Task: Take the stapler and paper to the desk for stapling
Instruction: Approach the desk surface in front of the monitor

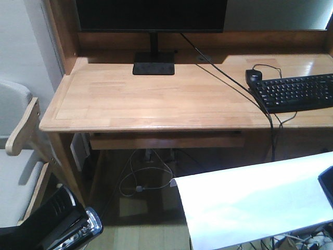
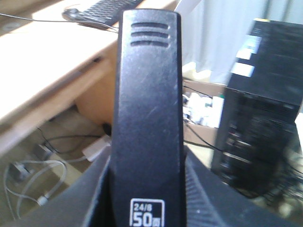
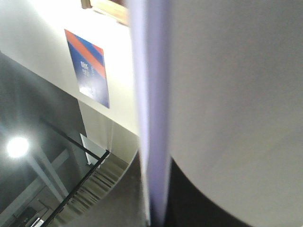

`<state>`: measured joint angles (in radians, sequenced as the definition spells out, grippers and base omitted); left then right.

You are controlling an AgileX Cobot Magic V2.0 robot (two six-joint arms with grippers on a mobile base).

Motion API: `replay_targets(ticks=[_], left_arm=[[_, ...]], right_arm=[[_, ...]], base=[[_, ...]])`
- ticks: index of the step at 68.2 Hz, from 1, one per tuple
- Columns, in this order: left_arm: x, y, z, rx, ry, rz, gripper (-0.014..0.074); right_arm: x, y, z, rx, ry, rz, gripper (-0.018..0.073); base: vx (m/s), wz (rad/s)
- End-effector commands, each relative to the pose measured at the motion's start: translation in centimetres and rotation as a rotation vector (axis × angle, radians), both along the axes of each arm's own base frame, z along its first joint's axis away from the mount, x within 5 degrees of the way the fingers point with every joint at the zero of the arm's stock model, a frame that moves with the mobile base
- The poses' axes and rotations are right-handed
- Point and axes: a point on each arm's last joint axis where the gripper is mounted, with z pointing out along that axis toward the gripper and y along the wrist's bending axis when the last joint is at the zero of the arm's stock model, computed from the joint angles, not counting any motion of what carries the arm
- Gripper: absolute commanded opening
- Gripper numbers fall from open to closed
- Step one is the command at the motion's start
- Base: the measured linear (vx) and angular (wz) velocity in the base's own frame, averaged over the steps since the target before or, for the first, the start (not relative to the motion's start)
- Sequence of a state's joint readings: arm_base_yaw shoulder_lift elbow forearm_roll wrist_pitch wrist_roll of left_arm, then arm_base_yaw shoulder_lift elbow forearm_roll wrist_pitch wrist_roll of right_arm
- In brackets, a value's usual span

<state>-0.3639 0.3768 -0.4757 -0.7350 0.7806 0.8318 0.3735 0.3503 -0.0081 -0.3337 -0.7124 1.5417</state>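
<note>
The wide light-wood surface (image 1: 171, 99) is seen across the upper half of the front view, with a raised wooden ledge along its back. A dark monitor (image 1: 151, 13) is carried on a black stand at the back of it. Left of the surface, part of a pale chair (image 1: 15, 156) with a wooden armrest is seen. In the left wrist view a black computer tower (image 2: 260, 104) is seen on the floor to the right.

The paper (image 1: 250, 200) is held in the air at the lower right, in front of the surface and below its front edge, apart from it. It is pinched at its right edge by the right gripper (image 1: 327, 185), of which only a black part is seen. In the right wrist view the sheets are seen edge-on.

A black keyboard (image 1: 296, 91) is laid on the right part of the surface.

The stapler (image 1: 62, 224) is held at the lower left, off the surface and in front of its left front corner. It is clamped between the fingers of the left gripper (image 2: 147, 182), which are pressed against its two sides.

A black mouse (image 1: 253, 74) is placed just beside the keyboard's back left corner.
</note>
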Motion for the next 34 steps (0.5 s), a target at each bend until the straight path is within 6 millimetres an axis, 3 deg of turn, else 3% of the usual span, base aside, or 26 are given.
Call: replay_targets(ticks=[1, 34], left_arm=[[0.26, -0.04, 1.85, -0.105, -0.056, 0.038, -0.0006], [0.26, -0.04, 1.85, -0.105, -0.056, 0.038, -0.0006]], right_arm=[[-0.22, -0.01, 1.43, 0.032, -0.083, 0.009, -0.0002], [-0.23, -0.01, 1.44, 0.033, -0.084, 0.009, -0.0002]], base=[[0.3, 0.0], [0.26, 0.0]])
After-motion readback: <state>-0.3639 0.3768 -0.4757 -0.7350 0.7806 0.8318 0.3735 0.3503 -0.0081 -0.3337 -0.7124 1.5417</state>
